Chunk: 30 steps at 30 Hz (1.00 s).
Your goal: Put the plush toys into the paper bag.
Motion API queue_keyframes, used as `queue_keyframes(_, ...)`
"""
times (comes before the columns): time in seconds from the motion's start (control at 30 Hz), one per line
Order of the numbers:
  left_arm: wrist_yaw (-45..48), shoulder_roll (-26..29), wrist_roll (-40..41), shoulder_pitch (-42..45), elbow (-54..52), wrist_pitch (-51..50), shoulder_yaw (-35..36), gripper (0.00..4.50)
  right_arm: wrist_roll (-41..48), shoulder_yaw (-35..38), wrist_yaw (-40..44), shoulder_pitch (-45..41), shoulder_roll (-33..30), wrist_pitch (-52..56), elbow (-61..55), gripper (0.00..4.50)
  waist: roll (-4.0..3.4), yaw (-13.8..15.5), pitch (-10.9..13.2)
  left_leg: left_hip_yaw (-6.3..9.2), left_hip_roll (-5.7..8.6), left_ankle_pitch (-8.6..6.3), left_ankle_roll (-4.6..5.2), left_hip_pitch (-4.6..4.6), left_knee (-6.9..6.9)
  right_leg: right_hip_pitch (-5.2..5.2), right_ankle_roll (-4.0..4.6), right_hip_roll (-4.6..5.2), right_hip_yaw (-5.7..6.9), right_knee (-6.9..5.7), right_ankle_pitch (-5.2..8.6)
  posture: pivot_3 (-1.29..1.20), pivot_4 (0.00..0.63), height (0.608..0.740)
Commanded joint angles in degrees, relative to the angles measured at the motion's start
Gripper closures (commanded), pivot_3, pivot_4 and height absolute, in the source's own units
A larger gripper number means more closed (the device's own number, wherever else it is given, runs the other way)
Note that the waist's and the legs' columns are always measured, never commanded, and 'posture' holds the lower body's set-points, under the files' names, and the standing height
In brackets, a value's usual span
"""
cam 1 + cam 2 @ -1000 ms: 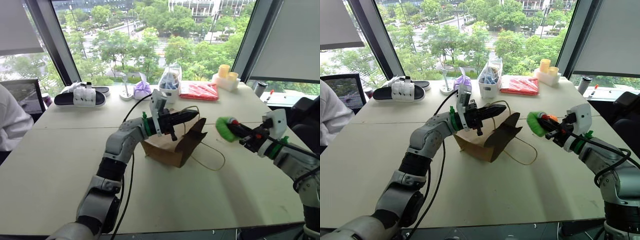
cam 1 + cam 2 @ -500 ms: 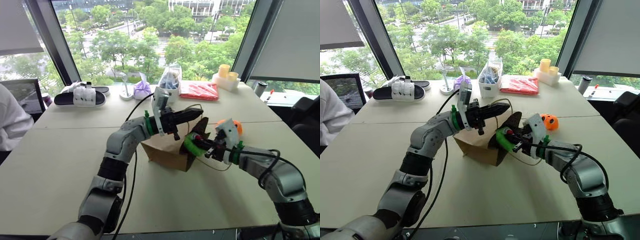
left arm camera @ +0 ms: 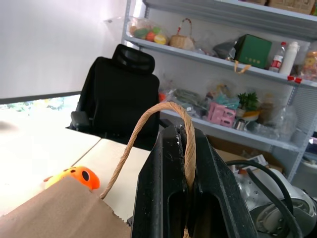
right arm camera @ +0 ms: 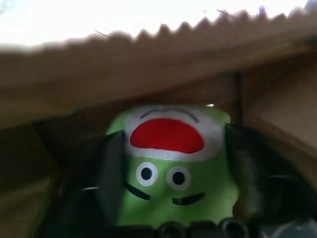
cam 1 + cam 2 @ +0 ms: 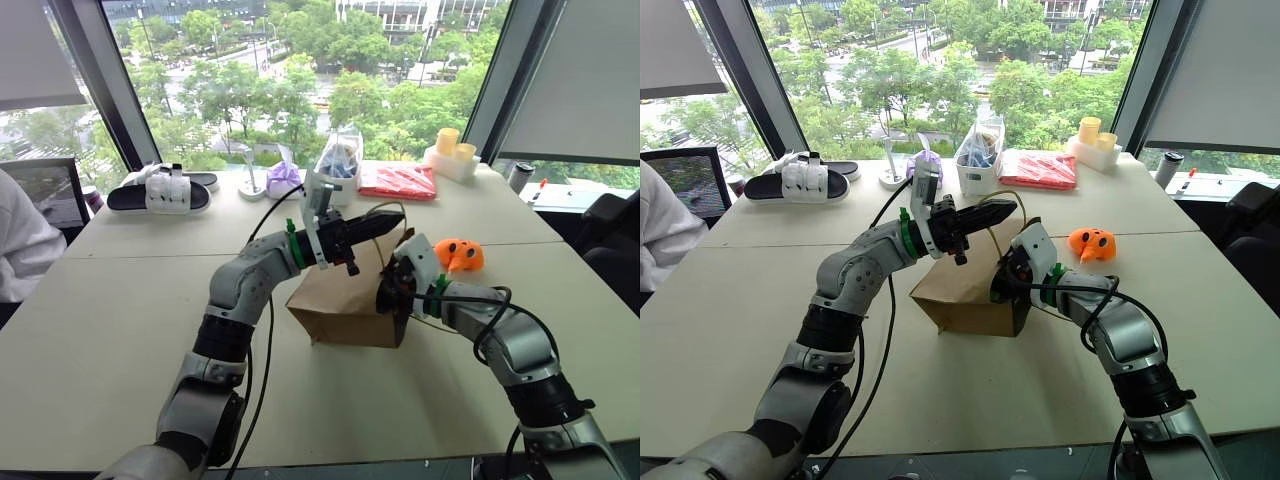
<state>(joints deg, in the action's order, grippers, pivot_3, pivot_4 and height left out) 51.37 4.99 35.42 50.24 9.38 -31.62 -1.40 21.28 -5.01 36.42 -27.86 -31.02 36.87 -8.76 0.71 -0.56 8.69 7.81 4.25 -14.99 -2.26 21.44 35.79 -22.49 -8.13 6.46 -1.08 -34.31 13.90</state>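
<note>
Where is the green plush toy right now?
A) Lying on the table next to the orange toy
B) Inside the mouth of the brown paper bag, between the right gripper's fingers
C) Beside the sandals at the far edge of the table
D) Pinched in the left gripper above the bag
B: the right wrist view shows the green plush toy under the paper bag's zigzag rim, flanked by the right gripper's fingers.
</note>
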Motion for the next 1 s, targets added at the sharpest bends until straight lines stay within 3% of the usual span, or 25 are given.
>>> queue_keyframes(0.03, -0.3, 0.0, -0.79, 0.69, 0.07, 1.95, 0.47, 4.5, 3.75, 5.7, 1.8, 1.46, -2.48, 1.12, -6.77, 0.11, 0.0, -0.01, 0.0, 0.0, 0.0, -0.01, 0.02, 0.01, 0.0, 0.0, 0.0, 0.0, 0.0, 0.02, 0.0, 0.0, 0.15, 0.74)
queue_keyframes(0.13, -0.21, 0.06, -1.29, 0.74, 0.78, 2.64, 0.29, 4.5, 7.86, 10.0, 2.97, 3.82, -4.12, 4.0, -10.82, 0.11, 0.0, -0.03, 0.0, 0.0, 0.0, -0.06, 0.09, 0.0, 0.0, 0.03, 0.0, 0.0, 0.0, 0.03, 0.0, 0.0, 0.15, 0.74)
queue_keyframes(0.3, 0.36, -0.07, -2.28, 1.04, 2.17, 3.81, -0.13, 4.5, 25.29, 24.65, 4.95, 11.43, -7.76, 14.97, -18.75, 0.11, 0.04, 0.17, 0.02, 0.03, 0.0, -0.07, 0.12, 0.01, -0.01, 0.07, 0.0, 0.01, 0.02, 0.07, 0.0, 0.0, 0.15, 0.74)
queue_keyframes(0.43, 0.58, -0.32, -2.53, 1.06, 2.43, 4.04, -0.28, 4.5, 30.22, 32.82, 0.14, 10.72, -5.4, 14.52, -14.36, 0.11, 0.04, -0.11, 0.02, 0.0, -0.01, -0.08, 0.14, -0.02, 0.01, 0.1, 0.0, 0.01, 0.0, 0.07, 0.0, 0.0, 0.15, 0.74)
queue_keyframes(0.57, 0.8, -0.64, -2.63, 0.77, 1.83, 3.87, -0.74, 4.5, 20.83, 32.63, -10.34, 1.25, -2.37, 6.05, 0.02, 0.11, -0.01, -0.12, 0.0, -0.17, -0.06, -0.08, 0.14, -0.08, 0.06, 0.09, 0.05, 0.0, -0.05, 0.04, -0.03, 0.0, 0.15, 0.74)
queue_keyframes(0.83, -0.12, -0.65, -2.38, 0.22, 0.25, 3.55, -0.76, 4.5, -6.24, 17.89, -24.74, -16.28, -1.9, -12.41, 38.72, 0.11, -0.02, -0.27, -0.01, -0.23, -0.03, 0.05, -0.08, -0.03, -0.05, -0.12, 0.05, 0.0, -0.15, -0.04, -0.04, 0.0, 0.15, 0.74)
queue_keyframes(1.0, -1.01, -0.61, -2.32, -0.29, -0.72, 3.57, -0.88, 4.5, -13.38, 13.16, -26.24, -24.74, -0.68, -19.58, 59.37, 0.11, -0.02, -0.31, 0.0, -0.27, -0.03, 0.15, -0.24, 0.05, -0.26, -0.22, 0.06, 0.01, -0.18, 0.06, -0.04, 0.0, 0.15, 0.74)
